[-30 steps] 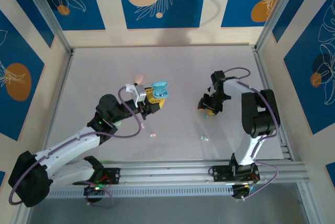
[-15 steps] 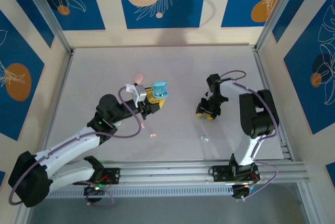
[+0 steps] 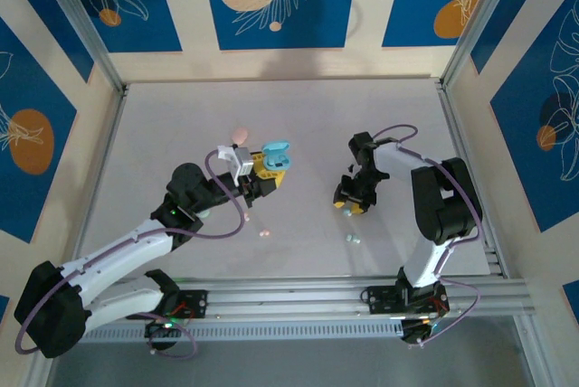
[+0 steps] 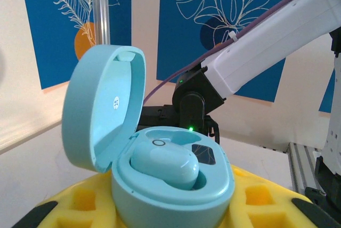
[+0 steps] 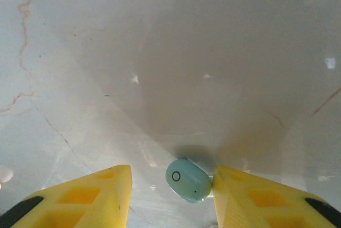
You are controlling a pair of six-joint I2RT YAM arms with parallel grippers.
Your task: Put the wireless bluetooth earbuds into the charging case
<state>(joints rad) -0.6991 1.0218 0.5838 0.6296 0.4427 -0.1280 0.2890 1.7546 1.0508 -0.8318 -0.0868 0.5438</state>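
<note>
The left gripper [image 3: 269,168] pinches the open charging case [image 4: 173,177] between its yellow pads, with the lid upright. One blue earbud [image 4: 164,167] is seated in its socket, and the adjacent socket appears empty. The right gripper [image 5: 171,185] is lowered to the table [image 3: 181,116] with its fingers spread around a second blue earbud [image 5: 188,180]. This bud touches one pad and stands clear of the other, so it is not yet gripped. Remaining steps, as judged: close on this bud, carry it across and seat it. A pink earbud [image 3: 265,233] and another small blue bud [image 3: 353,239] lie loose nearby.
</note>
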